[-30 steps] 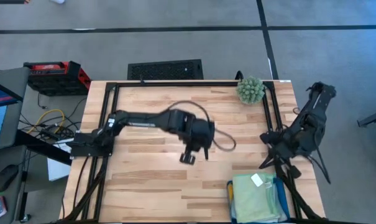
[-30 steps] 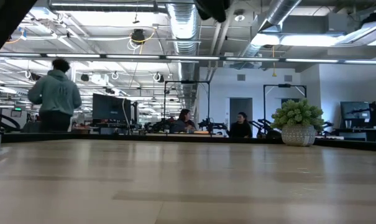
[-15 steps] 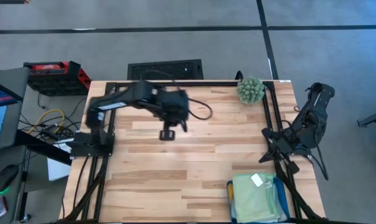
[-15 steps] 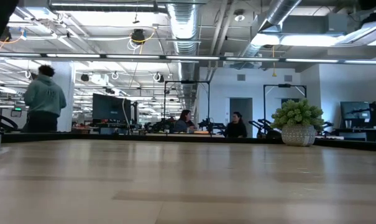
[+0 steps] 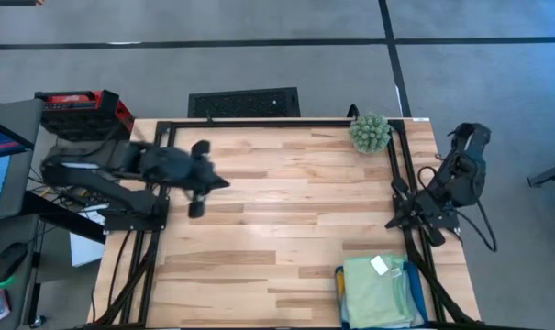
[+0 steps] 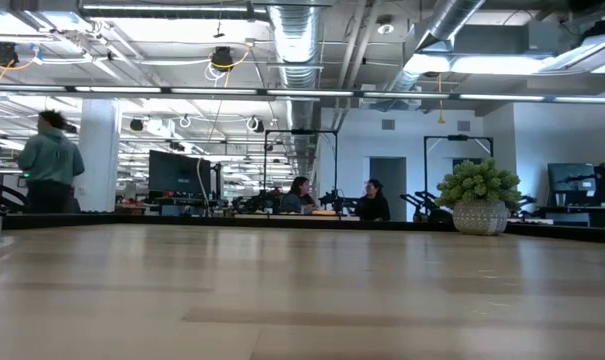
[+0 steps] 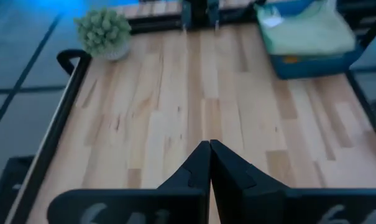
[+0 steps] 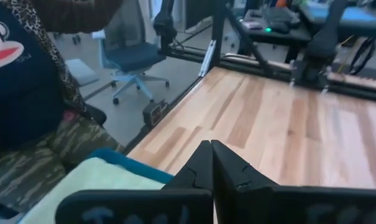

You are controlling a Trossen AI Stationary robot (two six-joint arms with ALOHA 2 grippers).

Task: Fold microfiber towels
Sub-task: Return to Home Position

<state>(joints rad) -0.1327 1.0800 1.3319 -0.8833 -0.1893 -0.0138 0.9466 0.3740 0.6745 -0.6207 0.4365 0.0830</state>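
The microfiber towels (image 5: 378,291) lie stacked in a teal tray (image 5: 339,299) at the table's near right corner. A light green towel is on top, with a white tag (image 5: 380,266) on it. An orange edge (image 5: 339,275) shows at the stack's left and a pale blue edge at its right. The stack also shows in the left wrist view (image 7: 309,31) and the right wrist view (image 8: 94,183). My left gripper (image 5: 196,209) is shut and empty above the table's left edge, far from the towels. My right gripper (image 5: 401,220) is shut and empty at the right edge, just beyond the tray.
A spiky green ball plant (image 5: 370,132) in a pot stands at the far right corner and also shows in the low view (image 6: 479,197). Bare wood (image 5: 286,211) spans the table's middle. A person (image 8: 20,74) sits close beside the tray corner. Other people show far behind the table.
My left arm has swung back from the middle of the table toward the left edge, carrying nothing. The towels stay in the tray.
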